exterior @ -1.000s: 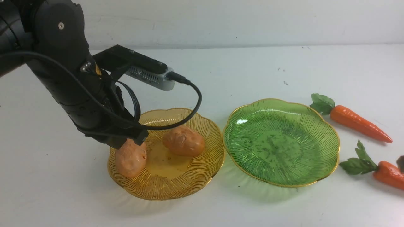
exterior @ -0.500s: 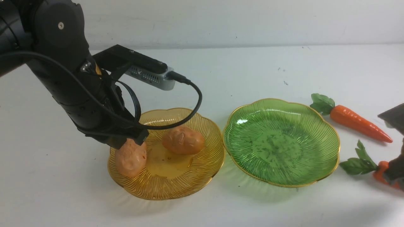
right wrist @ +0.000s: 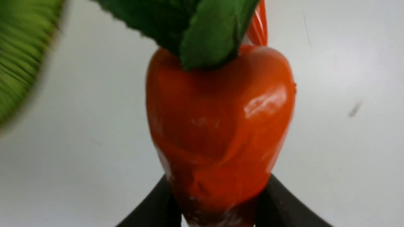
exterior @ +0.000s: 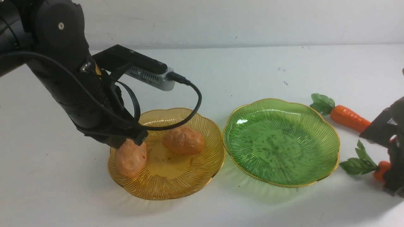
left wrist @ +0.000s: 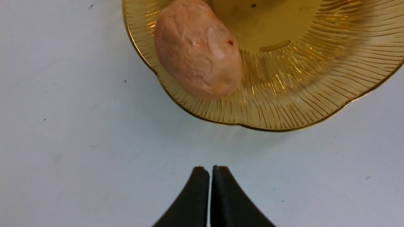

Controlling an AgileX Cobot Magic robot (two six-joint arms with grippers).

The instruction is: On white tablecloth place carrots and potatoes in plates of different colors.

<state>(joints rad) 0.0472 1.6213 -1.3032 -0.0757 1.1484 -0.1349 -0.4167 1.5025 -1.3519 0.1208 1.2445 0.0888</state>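
Note:
Two potatoes lie in the amber-yellow plate (exterior: 176,186): one (exterior: 183,140) near its middle, one (exterior: 130,158) on its left slope, also in the left wrist view (left wrist: 197,50). My left gripper (left wrist: 210,170) is shut and empty, above the white tablecloth (exterior: 63,189) just outside that plate's rim (left wrist: 284,127). The green plate (exterior: 281,142) is empty. My right gripper (exterior: 394,179) is shut on the near carrot (right wrist: 221,126), well above the cloth; its leaves (exterior: 356,164) show. The far carrot (exterior: 348,117) lies behind it.
My left arm (exterior: 72,78) and its wrist camera (exterior: 148,74) hang over the amber plate's left and back. The green plate's blurred rim (right wrist: 19,47) shows beside the held carrot. A white wall closes off the back of the table.
My right gripper has come in from the right edge, moved over the near carrot and closed round it. The left arm and the potatoes have stayed put.

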